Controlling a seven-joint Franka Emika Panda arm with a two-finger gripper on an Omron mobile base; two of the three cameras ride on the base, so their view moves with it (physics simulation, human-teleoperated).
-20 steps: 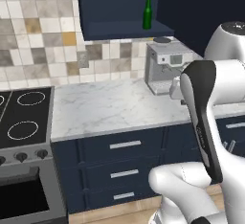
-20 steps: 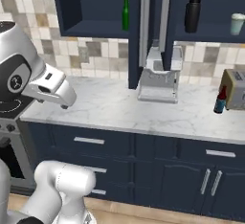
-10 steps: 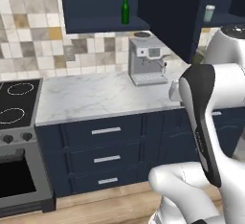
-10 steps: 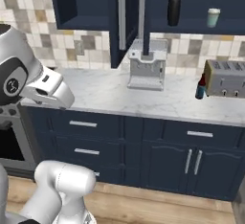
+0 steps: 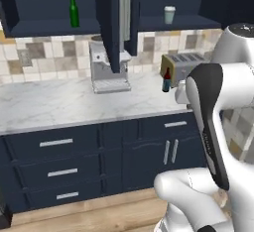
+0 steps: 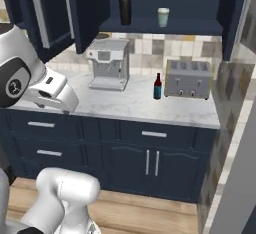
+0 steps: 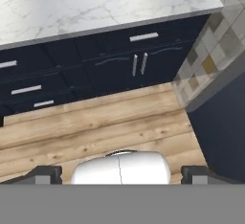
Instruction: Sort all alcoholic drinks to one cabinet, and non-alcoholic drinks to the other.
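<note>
Red-brown bottle (image 6: 157,86) far beyond open claw (image 7: 119,173)

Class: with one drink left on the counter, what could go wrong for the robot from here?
The dark red-brown glass bottle with a blue label stands tight beside the silver toaster, so the open gripper may knock either. It belongs with the green glass bottle, yet an open navy cabinet door hangs between them.

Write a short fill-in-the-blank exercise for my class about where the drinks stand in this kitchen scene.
1. The green bottle stands alone on a cabinet ____.
2. The black flask shares its shelf with the pale ____.
3. The dark red-brown bottle stands on the counter next to the ____.
4. In the hand view the gripper looks down with its jaws ____.

Missing words: shelf; cup; toaster; open
</note>
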